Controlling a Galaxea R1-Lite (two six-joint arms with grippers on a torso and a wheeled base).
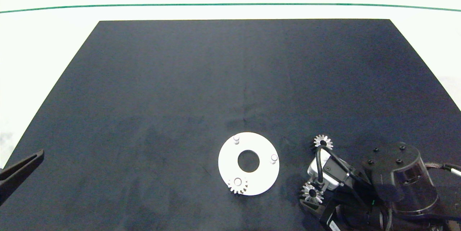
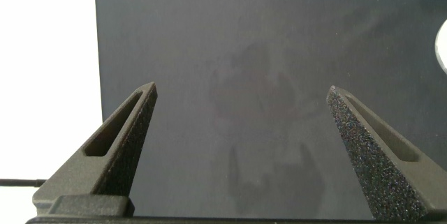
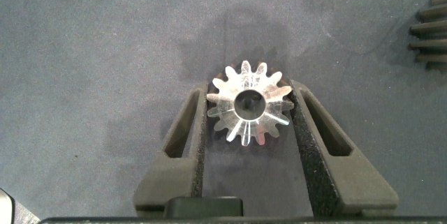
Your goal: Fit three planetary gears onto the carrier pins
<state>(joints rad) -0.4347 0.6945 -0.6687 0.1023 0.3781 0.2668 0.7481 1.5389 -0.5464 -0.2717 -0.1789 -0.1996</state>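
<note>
Gear count: one on a pin, two on the mat

Gears look alike to us: small, silver, shiny teeth, dark centre hole, far smaller than the white disc [image 1: 261, 179]. We see the disc flat on the dark mat [image 1: 180, 80], big round hole in its middle, three short white-grey pins in a triangle. Taking the disc as a clock face, the pin at 7 o'clock [image 1: 237, 181] carries the first gear [image 1: 237, 186], teeth hanging over the disc rim. The pin at 11 o'clock [image 1: 236, 139] and the pin at 3 o'clock [image 1: 274, 158] are bare.

We find the other two gears at 3 o'clock from the disc, on the mat. The second gear [image 1: 323, 141] lies free, past the right arm's wrist. The third gear [image 3: 249, 104] lies flat between the right gripper [image 3: 249, 109] fingers, which press its teeth on both sides: grasped. That arm reaches in from the 4 o'clock corner, low over the mat.

The left gripper [image 2: 241, 112] is idle at the mat's 8 o'clock edge, fingers spread wide, nothing between them.
</note>
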